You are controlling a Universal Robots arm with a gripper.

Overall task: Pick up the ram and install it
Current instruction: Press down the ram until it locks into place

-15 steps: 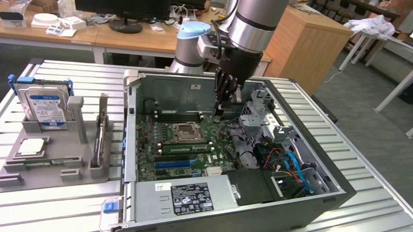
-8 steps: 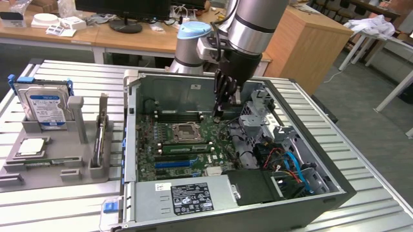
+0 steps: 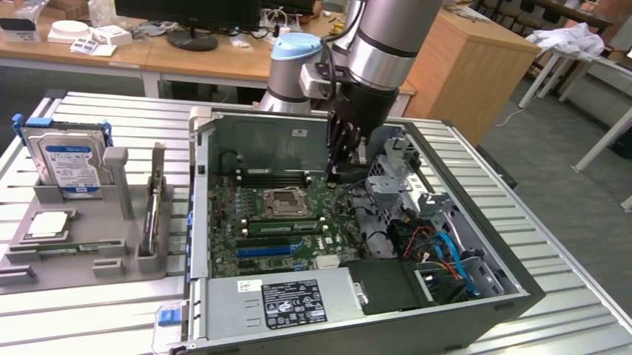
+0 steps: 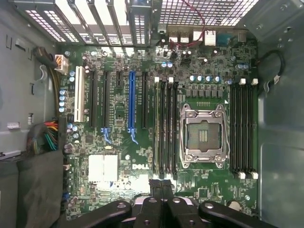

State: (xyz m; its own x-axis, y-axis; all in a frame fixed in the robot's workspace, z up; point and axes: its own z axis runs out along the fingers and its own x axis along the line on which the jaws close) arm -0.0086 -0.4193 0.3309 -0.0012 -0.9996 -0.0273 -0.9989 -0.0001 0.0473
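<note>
In the exterior view, the gripper (image 3: 341, 171) hangs clenched at centre frame inside the open computer case (image 3: 513, 288), with cables (image 3: 445, 248) crowded toward lower right. The ram (image 3: 281, 225) is seated in a slot just below the CPU socket (image 3: 286, 200). A hard drive (image 3: 71, 163) is held in the grey tray (image 3: 59, 270) at the exterior view's left.

In the wrist view, the ram (image 4: 156, 128) is seen edge-on between the blue slot (image 4: 131, 102) and the socket.

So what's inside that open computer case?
A green motherboard with an empty CPU socket, a blue slot, and the gripper hanging inside. The power supply hides what's beneath.
</note>
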